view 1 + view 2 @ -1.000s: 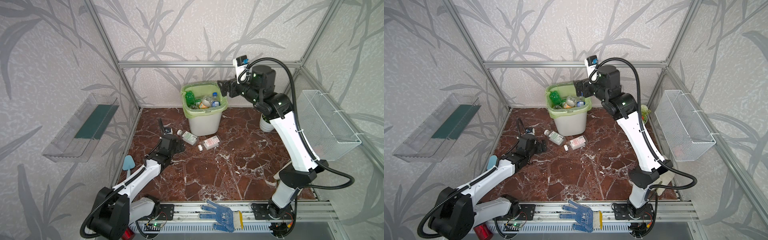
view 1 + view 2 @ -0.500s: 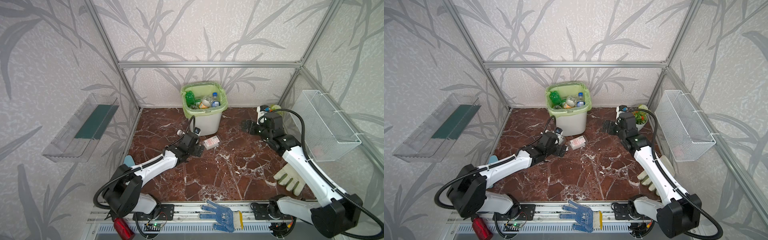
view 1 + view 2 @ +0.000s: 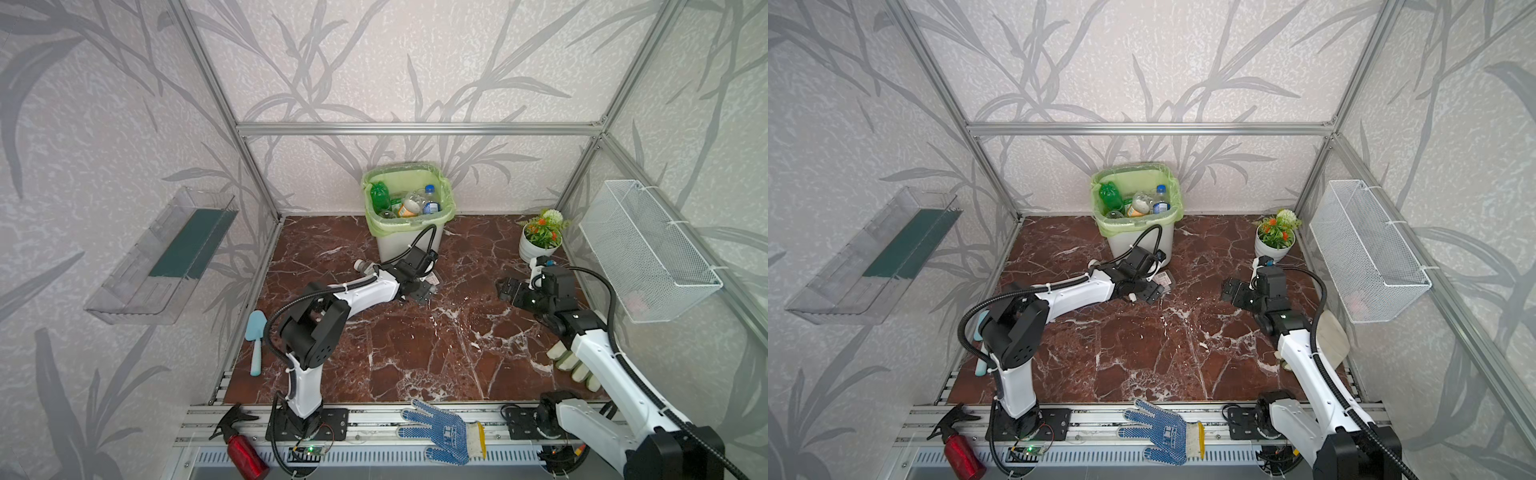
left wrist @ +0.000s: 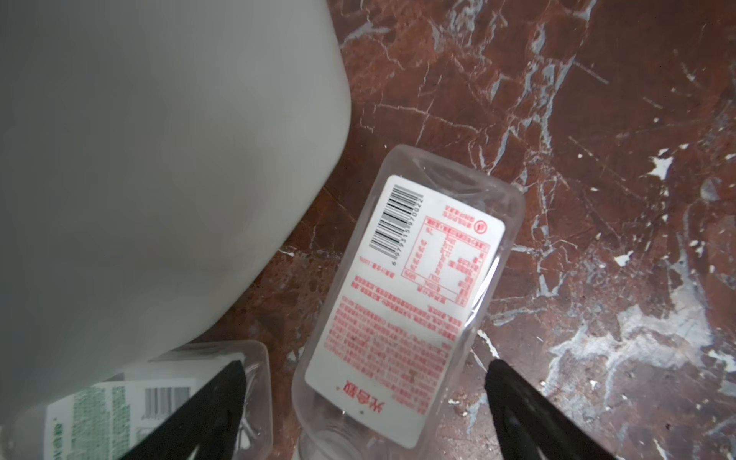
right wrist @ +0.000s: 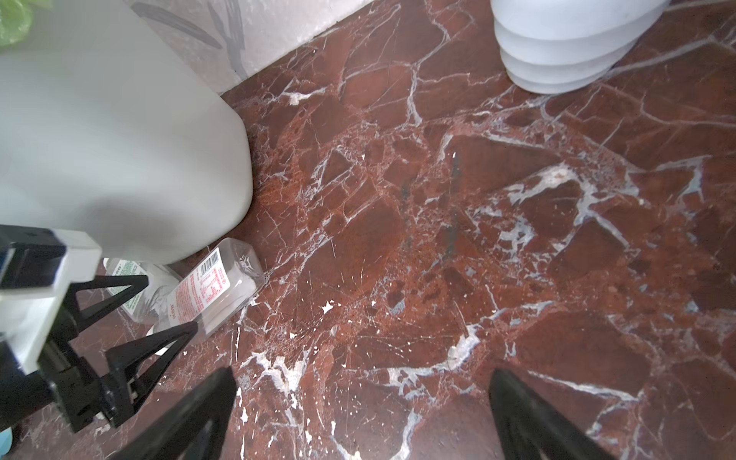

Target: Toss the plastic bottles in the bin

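Observation:
The white bin with its green liner stands at the back and holds several plastic bottles, among them a green one. In front of it a clear red-labelled bottle lies on the floor beside a green-labelled bottle. My left gripper is open, its fingers either side of the red-labelled bottle's neck end, one finger over the green-labelled bottle. It shows in both top views. My right gripper is open and low over bare floor to the right, with nothing between its fingers.
A white ribbed flower pot stands at the back right below a wire basket. A pale glove lies by the right arm. A blue glove, red spray bottle and blue trowel lie near the front.
The right arm has swung down from above the bin to low over the floor on the right. The left gripper has travelled right to the bottles in front of the bin.

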You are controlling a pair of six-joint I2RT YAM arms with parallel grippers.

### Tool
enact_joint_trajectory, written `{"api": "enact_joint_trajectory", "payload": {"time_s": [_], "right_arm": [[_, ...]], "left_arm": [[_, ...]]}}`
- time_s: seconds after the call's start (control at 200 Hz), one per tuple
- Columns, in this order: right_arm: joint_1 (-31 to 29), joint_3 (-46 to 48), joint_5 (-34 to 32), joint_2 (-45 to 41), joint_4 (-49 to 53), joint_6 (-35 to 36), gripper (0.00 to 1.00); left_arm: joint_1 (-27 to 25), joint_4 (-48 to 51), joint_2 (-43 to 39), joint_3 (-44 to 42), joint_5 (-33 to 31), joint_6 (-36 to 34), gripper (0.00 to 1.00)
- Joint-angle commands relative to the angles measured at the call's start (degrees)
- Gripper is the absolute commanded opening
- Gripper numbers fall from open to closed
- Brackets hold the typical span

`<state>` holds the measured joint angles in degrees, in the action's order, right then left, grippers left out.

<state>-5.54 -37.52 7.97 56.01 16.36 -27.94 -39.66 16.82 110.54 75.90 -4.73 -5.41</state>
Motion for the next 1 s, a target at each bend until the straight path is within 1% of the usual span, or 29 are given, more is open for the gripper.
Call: {"api": "enact_joint_trajectory", "payload": {"time_s": [0.0, 0.065, 0.205, 0.32, 0.415, 0.45, 0.525, 0.59, 0.65, 0.69, 0.72, 0.735, 0.77, 0.815, 0.92, 0.995], "right_arm": [[1.0, 1.3, 2.0, -1.2, -0.1, -1.2, 1.00], [1.2, 1.8, 2.4, -1.3, 0.0, -1.4, 1.00], [1.3, 2.7, 3.5, -0.3, -0.3, -2.9, 1.00], [1.2, 4.4, 5.9, 1.0, -2.6, -5.6, 1.00], [1.1, 5.3, 7.7, 2.7, -4.4, -8.2, 0.98], [1.0, 5.4, 7.9, 3.4, -4.8, -10.3, 0.97], [0.4, 5.1, 7.3, 5.2, -4.9, -11.3, 0.97], [-1.2, 4.4, 5.9, 7.0, -5.6, -11.2, 0.97], [-4.1, 2.8, 4.0, 9.4, -5.7, -10.1, 0.97], [-6.4, 1.0, 2.5, 11.6, -5.0, -9.0, 0.97], [-8.2, -0.3, 1.1, 13.3, -4.1, -9.0, 0.97], [-9.1, -1.2, 0.4, 14.2, -3.7, -7.2, 0.97], [-11.0, -3.1, -1.2, 16.2, -2.7, -6.2, 0.97], [-13.2, -5.2, -2.3, 18.6, -1.8, -5.2, 0.97], [-17.7, -9.8, -5.3, 23.8, 0.1, -3.7, 0.97], [-20.0, -12.3, -5.6, 27.2, 0.2, -3.1, 0.97]], "left_arm": [[-0.2, 3.8, 1.8, 2.6, 4.5, -0.4, 0.92], [-0.5, 4.8, 2.3, 3.4, 7.9, 1.0, 0.89], [-1.4, 4.6, 2.1, 3.4, 14.1, 6.3, 0.86], [-2.9, 4.2, 1.7, 3.1, 16.6, 10.5, 0.83], [-4.3, 2.8, 0.7, 2.2, 17.2, 13.6, 0.84], [-4.7, 2.4, 0.6, 2.1, 17.5, 14.5, 0.84], [-5.2, 2.9, 0.8, 2.7, 16.2, 16.3, 0.84], [-5.2, 3.3, 0.3, 2.7, 14.8, 17.7, 0.84], [-5.2, 2.5, -1.3, 1.6, 13.2, 18.4, 0.87], [-5.2, 1.8, -2.7, 0.6, 12.0, 19.0, 0.93], [-5.2, 1.2, -4.1, -0.3, 11.4, 19.3, 0.94], [-5.2, 0.9, -4.7, -0.7, 11.0, 19.6, 0.94], [-5.2, 0.2, -6.3, -1.8, 10.4, 20.2, 0.95], [-5.2, -1.1, -8.8, -3.8, 9.5, 21.3, 0.99], [-5.1, -5.4, -15.5, -10.5, 7.1, 23.9, 0.99], [-5.1, -7.9, -20.3, -16.2, 4.3, 25.6, 0.99]]}}
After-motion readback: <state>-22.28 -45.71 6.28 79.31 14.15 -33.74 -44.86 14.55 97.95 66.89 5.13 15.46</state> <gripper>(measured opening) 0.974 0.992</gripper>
